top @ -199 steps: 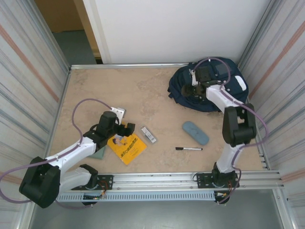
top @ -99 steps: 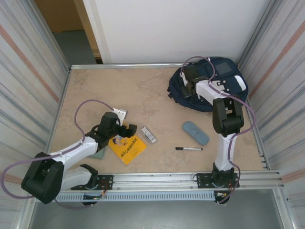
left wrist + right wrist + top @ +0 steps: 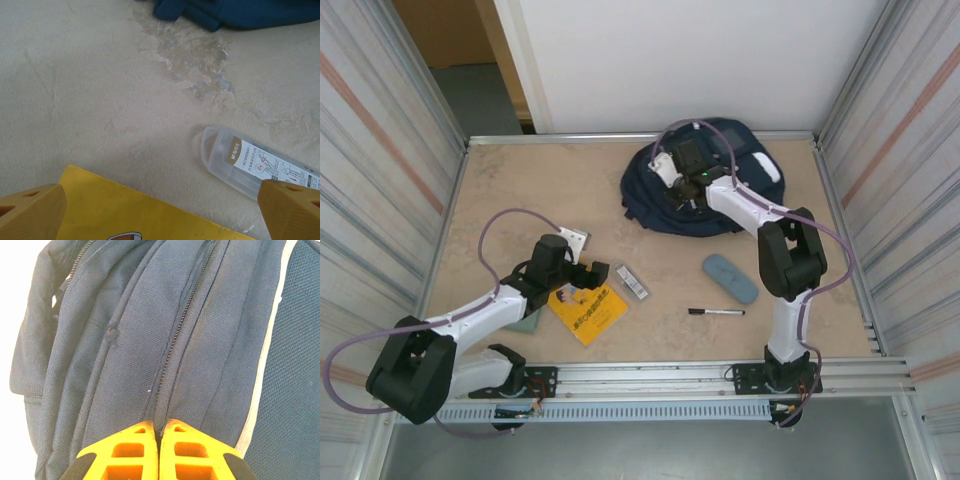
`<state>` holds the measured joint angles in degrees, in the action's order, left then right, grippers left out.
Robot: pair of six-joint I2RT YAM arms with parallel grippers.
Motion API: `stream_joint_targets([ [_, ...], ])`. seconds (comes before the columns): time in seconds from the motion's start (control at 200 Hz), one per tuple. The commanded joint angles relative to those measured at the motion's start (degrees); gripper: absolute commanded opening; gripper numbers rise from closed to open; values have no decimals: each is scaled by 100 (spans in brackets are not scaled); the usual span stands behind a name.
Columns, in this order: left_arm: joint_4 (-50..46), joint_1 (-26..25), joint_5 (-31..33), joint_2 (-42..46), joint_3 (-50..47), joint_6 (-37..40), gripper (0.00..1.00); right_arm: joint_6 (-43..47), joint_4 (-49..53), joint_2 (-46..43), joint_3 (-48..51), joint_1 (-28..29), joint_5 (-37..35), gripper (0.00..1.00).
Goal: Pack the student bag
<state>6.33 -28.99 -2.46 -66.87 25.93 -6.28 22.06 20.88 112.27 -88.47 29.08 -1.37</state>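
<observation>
We hold the right hand (image 3: pixel 159 429) clamped on the zip seam (image 3: pixel 176 347) of the student bag (image 3: pixel 115 365); the left hand (image 3: pixel 160 209) (spread wide apart) hovers over a yellow booklet (image 3: pixel 100 210)

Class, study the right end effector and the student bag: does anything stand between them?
Nothing visible does. The right end effector is shut directly on the student bag, pinching the navy fabric along a zip seam.

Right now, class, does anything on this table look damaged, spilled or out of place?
Yes: a flaking patch mars the tabletop just in front of the navy backpack, beyond the clear plastic case. Nothing looks spilled.
</observation>
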Motion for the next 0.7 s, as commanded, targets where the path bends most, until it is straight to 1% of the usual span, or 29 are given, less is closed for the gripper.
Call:
stream_joint_targets([
  [0.0,177,-6,-226,99,151,13,99,531,-596,-275,-90,347,439,0],
  [0.085,161,-9,-264,210,93,11,99,359,-674,-298,-91,472,559,0],
  [0.175,168,-5,-90,342,39,19,99,-76,-748,-428,35,559,720,0],
  [0.195,204,-3,-49,358,19,14,99,-185,-784,-470,101,578,752,4],
  [0.241,303,7,5,355,-18,10,99,-416,-874,-622,290,605,804,17],
  [0.276,318,17,8,335,-10,8,99,-554,-944,-742,442,624,794,33],
  [0.296,297,17,5,320,3,-2,99,-624,-981,-820,514,624,783,39],
  [0.396,118,17,12,268,69,-92,99,-955,-941,-1183,802,559,688,43],
  [0.461,101,37,41,262,109,-225,99,-1247,-764,-1472,947,440,548,51],
  [0.511,42,56,56,251,197,-456,99,-1527,-665,-1726,1157,280,474,56],
  [0.556,-105,102,94,222,326,-820,99,-1786,-613,-1968,1364,98,381,58],
  [0.601,-326,160,123,149,498,-1342,99,-2055,-569,-2191,1629,-109,331,59],
  [0.697,-649,322,-14,-124,822,-2319,99,-2650,-547,-2678,2250,-555,305,61],
])
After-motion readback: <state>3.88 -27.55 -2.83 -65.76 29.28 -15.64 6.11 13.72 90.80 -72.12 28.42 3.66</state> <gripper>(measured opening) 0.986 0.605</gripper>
